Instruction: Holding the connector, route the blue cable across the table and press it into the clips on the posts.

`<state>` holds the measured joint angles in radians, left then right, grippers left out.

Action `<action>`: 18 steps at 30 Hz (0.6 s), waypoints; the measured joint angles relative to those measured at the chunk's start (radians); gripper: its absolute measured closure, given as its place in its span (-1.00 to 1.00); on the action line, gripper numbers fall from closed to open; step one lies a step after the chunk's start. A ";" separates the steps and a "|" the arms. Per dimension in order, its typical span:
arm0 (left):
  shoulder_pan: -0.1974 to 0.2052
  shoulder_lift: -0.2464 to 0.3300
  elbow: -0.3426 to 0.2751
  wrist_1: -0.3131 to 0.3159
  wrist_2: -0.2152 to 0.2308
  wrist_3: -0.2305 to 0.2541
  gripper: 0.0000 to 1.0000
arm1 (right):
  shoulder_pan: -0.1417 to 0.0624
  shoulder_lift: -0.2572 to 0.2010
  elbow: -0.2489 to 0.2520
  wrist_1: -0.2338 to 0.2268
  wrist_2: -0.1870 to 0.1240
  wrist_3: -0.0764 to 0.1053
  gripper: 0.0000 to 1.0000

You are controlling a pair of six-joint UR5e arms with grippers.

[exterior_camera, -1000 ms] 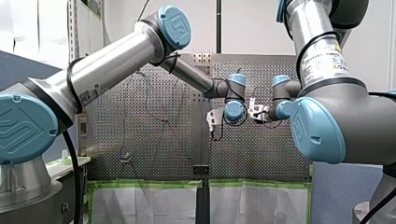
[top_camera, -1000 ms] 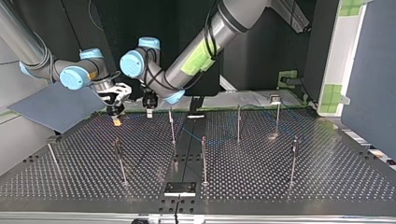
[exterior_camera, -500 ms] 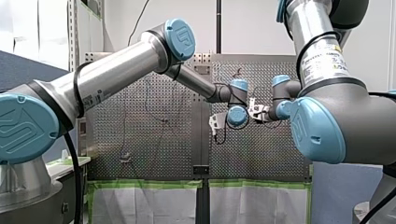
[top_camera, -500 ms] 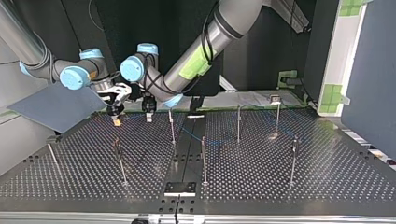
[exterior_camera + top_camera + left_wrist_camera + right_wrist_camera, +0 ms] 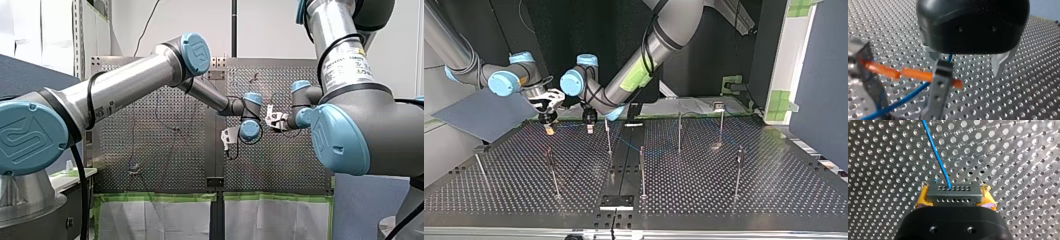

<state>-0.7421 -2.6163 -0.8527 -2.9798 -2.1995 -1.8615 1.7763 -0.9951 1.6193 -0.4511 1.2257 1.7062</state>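
Sideways toward the nearest post [image 5: 608,137] my left arm [image 5: 624,87] has crept, jaws apart near the blue cable [image 5: 905,96], while my right jaws stay clamped on the connector [image 5: 953,192]; best keep gentle tension and seat the cable squarely in its clip [image 5: 944,68].

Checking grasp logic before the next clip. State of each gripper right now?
Left gripper: open, holding nothing.
Right gripper: closed on the connector.
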 joint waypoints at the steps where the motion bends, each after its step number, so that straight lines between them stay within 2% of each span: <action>1: 0.000 0.000 0.001 -0.002 -0.004 0.000 -1.00 | 0.000 0.000 0.000 0.000 0.000 0.000 1.00; 4: -0.002 -0.001 0.003 -0.005 -0.014 0.000 -1.00 | 0.000 0.000 0.000 0.000 -0.001 0.001 1.00; 6: -0.004 -0.001 0.004 -0.005 -0.018 0.000 -0.93 | 0.001 0.000 0.000 0.000 -0.001 0.001 1.00; 8: -0.006 -0.001 0.004 -0.005 -0.020 0.002 -0.11 | 0.003 0.000 0.000 0.000 -0.001 0.002 1.00; 9: -0.007 -0.001 0.004 -0.004 -0.020 0.004 -0.11 | 0.004 0.000 0.000 0.000 -0.001 0.002 1.00; 10: -0.008 -0.001 0.005 -0.004 -0.020 0.005 0.18 | 0.005 0.000 0.000 0.000 -0.001 0.001 1.00; 11: -0.008 -0.001 0.005 -0.004 -0.021 0.006 0.61 | 0.005 0.000 0.000 0.000 -0.001 0.001 1.00; 12: -0.009 -0.001 0.005 -0.004 -0.021 0.006 0.61 | 0.006 0.000 0.000 0.000 -0.001 0.001 1.00; 13: -0.009 -0.001 0.006 -0.004 -0.021 0.006 0.87 | 0.007 0.000 0.000 0.000 -0.001 0.001 1.00; 14: -0.010 -0.001 0.006 -0.004 -0.021 0.006 1.00 | 0.008 0.000 0.000 0.000 -0.001 0.001 1.00; 18: -0.011 -0.001 0.008 -0.006 -0.026 0.005 1.00 | 0.012 -0.001 0.000 0.001 -0.001 0.000 1.00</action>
<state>-0.7530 -2.6171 -0.8443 -2.9858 -2.2253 -1.8570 1.7881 -0.9959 1.6189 -0.4499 1.2242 1.7063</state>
